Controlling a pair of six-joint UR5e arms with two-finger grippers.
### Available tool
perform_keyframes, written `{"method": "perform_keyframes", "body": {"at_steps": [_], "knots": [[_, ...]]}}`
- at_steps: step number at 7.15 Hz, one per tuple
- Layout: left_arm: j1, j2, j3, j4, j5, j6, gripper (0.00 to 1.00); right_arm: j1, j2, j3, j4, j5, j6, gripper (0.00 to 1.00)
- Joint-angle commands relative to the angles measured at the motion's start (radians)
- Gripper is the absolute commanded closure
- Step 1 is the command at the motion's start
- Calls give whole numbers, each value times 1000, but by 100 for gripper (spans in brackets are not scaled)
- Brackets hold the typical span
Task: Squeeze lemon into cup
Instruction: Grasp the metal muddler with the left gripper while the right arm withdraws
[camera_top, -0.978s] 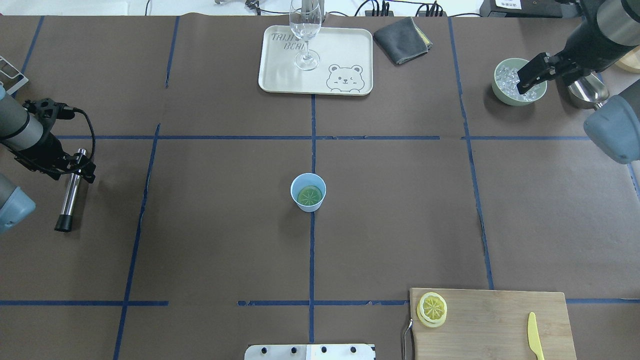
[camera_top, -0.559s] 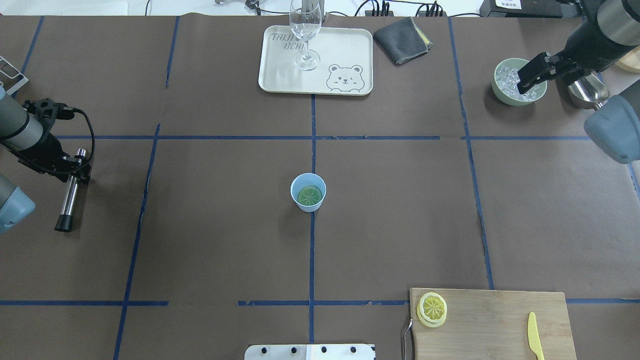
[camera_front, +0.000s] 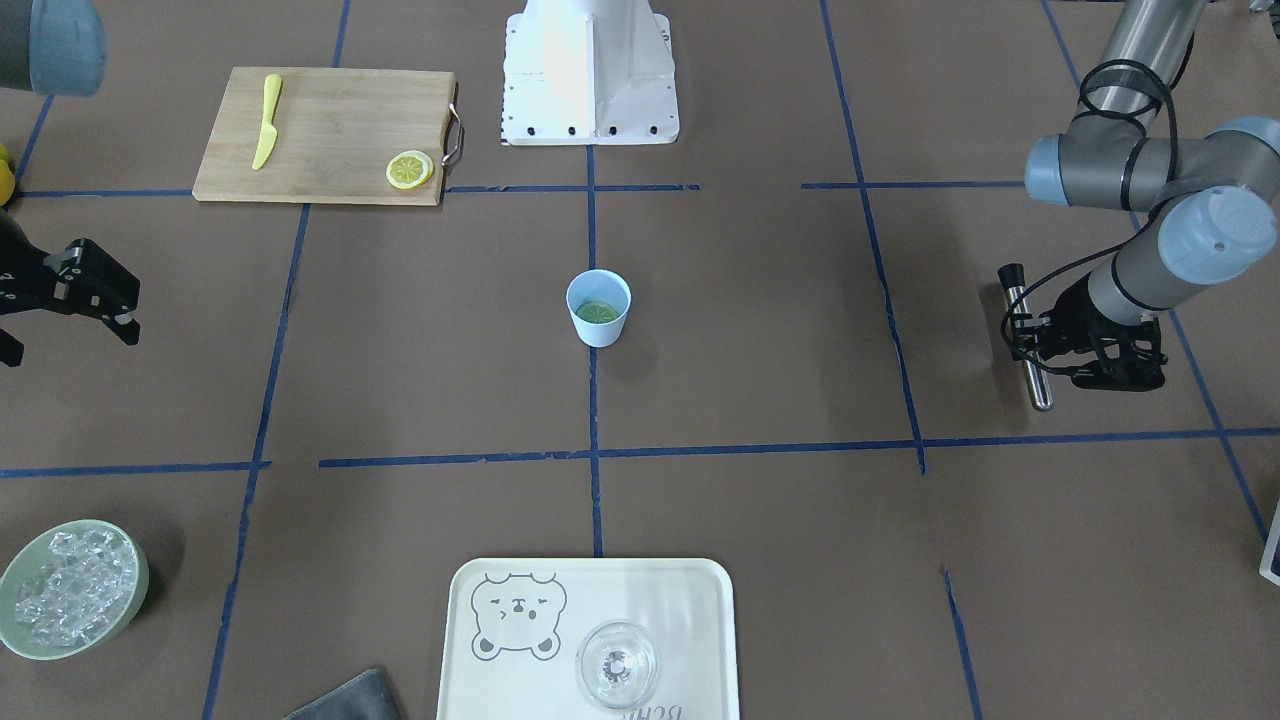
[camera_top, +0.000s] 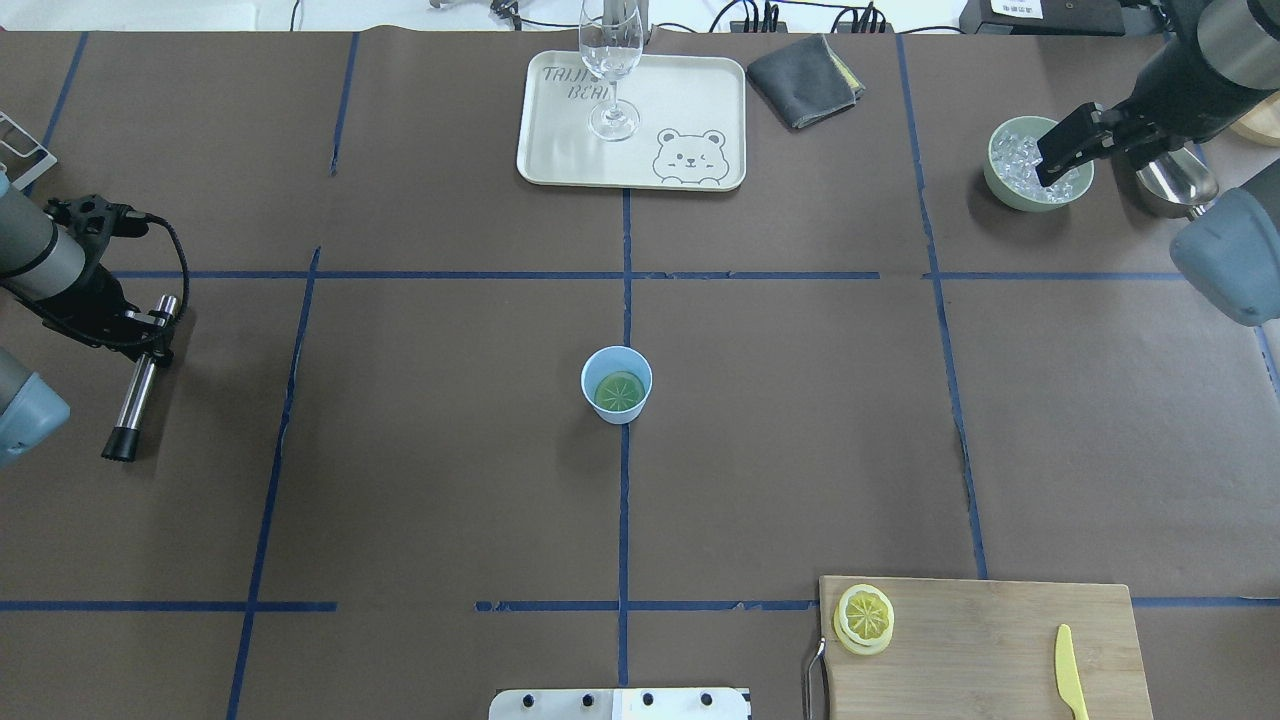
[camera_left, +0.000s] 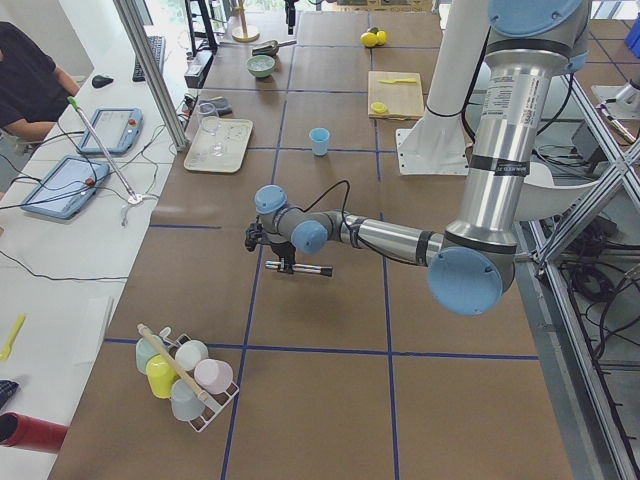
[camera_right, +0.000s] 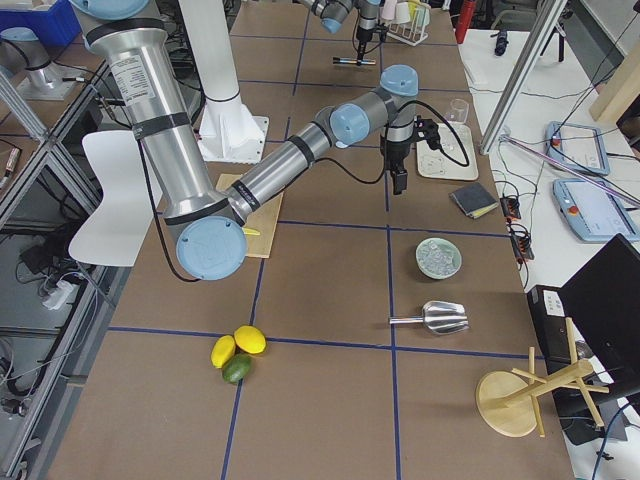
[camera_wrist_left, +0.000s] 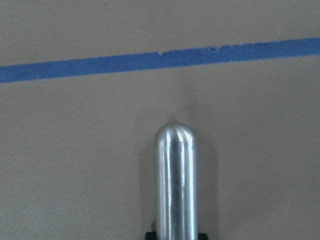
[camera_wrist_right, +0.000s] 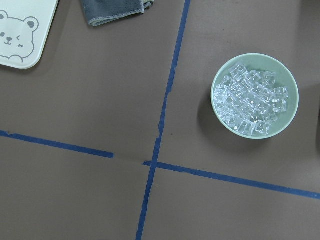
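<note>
The light-blue cup (camera_top: 617, 384) stands at the table's centre, also in the front view (camera_front: 599, 308). A greenish round slice lies in its bottom. A lemon slice lies on the wooden board's (camera_top: 990, 640) left corner. My left gripper (camera_top: 148, 335) is at the far left, shut on a metal rod (camera_top: 140, 385) with a black tip; the left wrist view shows the rod's rounded end (camera_wrist_left: 174, 180). My right gripper (camera_top: 1050, 168) hangs open and empty over the ice bowl (camera_top: 1000, 185), far from cup and lemon.
A yellow knife (camera_top: 1069, 672) lies on the board. A tray (camera_top: 690, 95) with a wine glass (camera_top: 612, 60) stands at the back centre, a grey cloth (camera_top: 805, 80) beside it. A metal scoop (camera_top: 1178, 182) lies right of the ice bowl.
My left gripper has shifted slightly left with the rod, which has tilted a little. My right gripper has stayed still over the ice bowl.
</note>
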Motion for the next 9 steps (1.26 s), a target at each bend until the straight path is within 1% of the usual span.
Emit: {"method": "perform_keyframes", "body": {"at_steps": [1,2,3,4,5,6,7,8,9], "knots": [[-59,-1,-111,0,114,0,100,49,-52,6,1,54,-43,0],[-60,-14,-177,-1,217,1,100,70,-99,20,1,55,-80,0],[-55,-18,-249,-3,361,-2,100,101,-147,35,1,55,-92,0],[-35,-29,-291,-3,516,-10,100,129,-201,37,1,55,-151,0],[36,-35,-323,-7,628,-11,100,152,-241,43,1,55,-170,0],[61,-114,-320,-3,654,-4,100,155,-276,66,1,55,-173,0],[68,-151,-323,-26,653,3,100,160,-284,67,1,55,-175,0],[90,-179,-326,-88,652,-16,100,163,-301,66,1,52,-177,0],[109,-186,-340,-125,649,-89,100,178,-322,64,1,48,-170,0]]}}
